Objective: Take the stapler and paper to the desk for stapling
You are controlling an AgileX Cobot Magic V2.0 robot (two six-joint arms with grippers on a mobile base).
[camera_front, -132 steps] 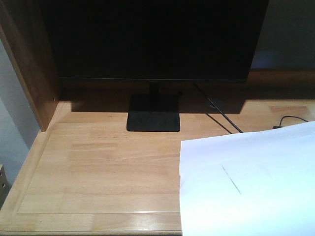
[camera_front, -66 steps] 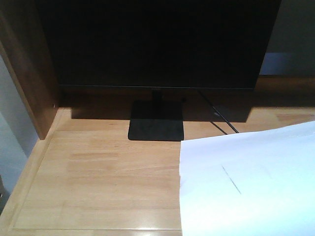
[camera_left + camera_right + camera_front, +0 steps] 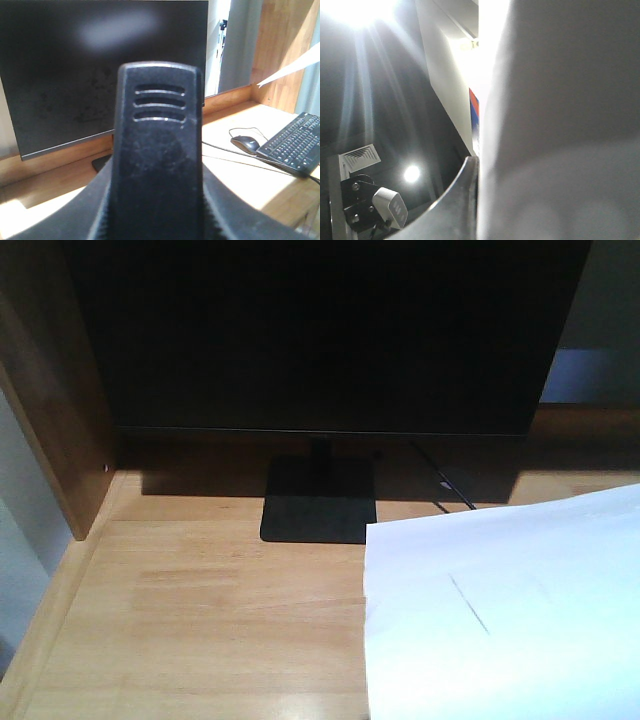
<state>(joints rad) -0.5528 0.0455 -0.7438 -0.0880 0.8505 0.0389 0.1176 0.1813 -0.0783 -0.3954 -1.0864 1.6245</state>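
Desk [image 3: 200, 620] nearer than before; stapler [image 3: 157, 140] tight inside left claw [image 3: 157, 217]; right claw [image 3: 465, 200]: grip untellable.

- monitor [image 3: 320, 330]: black, stand included
- desk [image 3: 200, 620] under the monitor: pale honey wood with plank grain
- side panel [image 3: 50, 390] left of the monitor: darker brown wood
- paper [image 3: 500, 620] right of the monitor's stand: white, with one faint grey line
- stapler [image 3: 155, 165] before the monitor: black
- keyboard [image 3: 292, 145] and mouse [image 3: 245, 143] right of the monitor: black

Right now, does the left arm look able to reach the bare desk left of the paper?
Probably yes: that stretch of desk lies open, only the monitor stand behind it and the paper beside it.
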